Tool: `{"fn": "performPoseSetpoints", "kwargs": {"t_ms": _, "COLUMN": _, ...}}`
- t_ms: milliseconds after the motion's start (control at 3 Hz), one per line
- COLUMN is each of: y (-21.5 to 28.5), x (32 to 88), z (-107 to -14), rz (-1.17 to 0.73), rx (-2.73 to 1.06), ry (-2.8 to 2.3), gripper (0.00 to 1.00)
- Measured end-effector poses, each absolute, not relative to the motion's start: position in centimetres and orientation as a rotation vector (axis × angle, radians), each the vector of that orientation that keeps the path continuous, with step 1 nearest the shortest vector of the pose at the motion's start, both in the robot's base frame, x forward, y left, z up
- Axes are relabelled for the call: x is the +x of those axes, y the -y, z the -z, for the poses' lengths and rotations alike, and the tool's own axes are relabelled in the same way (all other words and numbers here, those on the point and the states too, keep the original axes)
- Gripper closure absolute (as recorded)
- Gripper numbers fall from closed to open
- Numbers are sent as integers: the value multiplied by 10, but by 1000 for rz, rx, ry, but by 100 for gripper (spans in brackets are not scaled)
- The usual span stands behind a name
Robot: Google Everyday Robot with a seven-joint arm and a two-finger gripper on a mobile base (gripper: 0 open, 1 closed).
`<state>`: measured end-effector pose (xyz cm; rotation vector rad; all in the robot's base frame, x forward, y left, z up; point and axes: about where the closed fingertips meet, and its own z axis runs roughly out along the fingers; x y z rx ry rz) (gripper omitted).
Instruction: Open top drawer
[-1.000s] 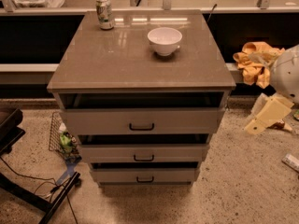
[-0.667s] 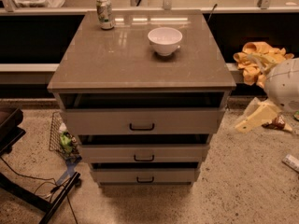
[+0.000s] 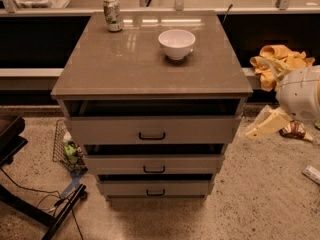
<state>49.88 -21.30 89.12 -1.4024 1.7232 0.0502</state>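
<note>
The top drawer (image 3: 152,130) is the widest of three grey-beige drawers in a cabinet with a brown top (image 3: 125,64). Its front has a small dark pull handle (image 3: 152,136), and a dark gap shows above the front. My gripper (image 3: 267,126) hangs at the right of the cabinet, beside the drawer's right end and apart from it. The white arm (image 3: 300,94) sits above it at the frame's right edge.
A white bowl (image 3: 176,43) and a can (image 3: 112,14) stand on the cabinet top. The two narrower drawers (image 3: 154,164) (image 3: 155,188) sit below. A chair base (image 3: 30,204) and a wire basket (image 3: 67,149) are on the left floor. Yellow cloth (image 3: 280,59) lies at right.
My gripper and arm have moved left and down, closer to the cabinet's right side. The drawers have not moved.
</note>
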Motion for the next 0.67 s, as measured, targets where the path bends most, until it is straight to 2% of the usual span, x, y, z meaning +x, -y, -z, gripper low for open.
{"fn": "performPoseSetpoints", "kwargs": {"t_ms": 667, "y": 202, "x": 487, "z": -856, "rz": -124, "rx": -1370, "ry": -1742, "gripper": 0}}
